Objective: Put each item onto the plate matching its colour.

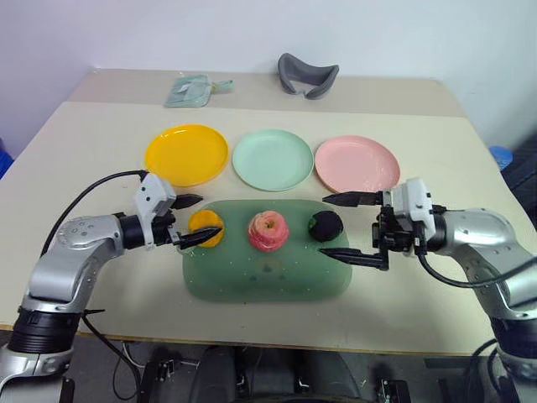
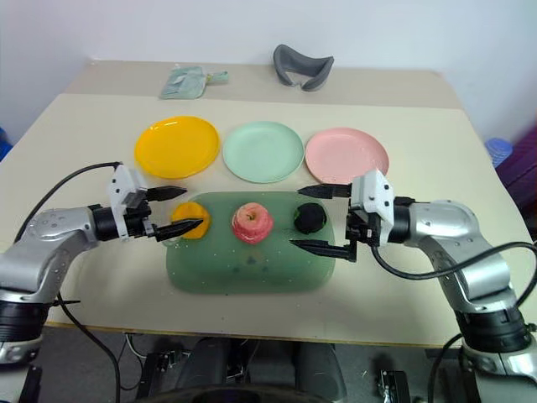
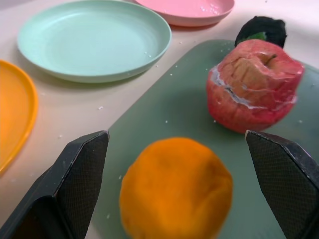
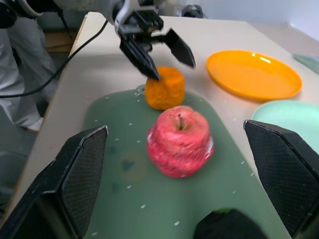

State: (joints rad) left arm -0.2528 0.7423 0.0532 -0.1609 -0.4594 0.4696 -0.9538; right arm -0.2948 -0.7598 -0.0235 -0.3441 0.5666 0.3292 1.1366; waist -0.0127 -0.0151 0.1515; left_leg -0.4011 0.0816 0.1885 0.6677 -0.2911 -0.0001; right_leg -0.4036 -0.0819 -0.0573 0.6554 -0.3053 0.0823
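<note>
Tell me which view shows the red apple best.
The right wrist view: the red apple stands whole and central on the green tray, stem visible. The left wrist view shows it off to one side. Both eye views show it small, between the orange fruit and dark ball.

Beige table, plates, tray

Grey curved band, pale packet at table's far edge.
</note>
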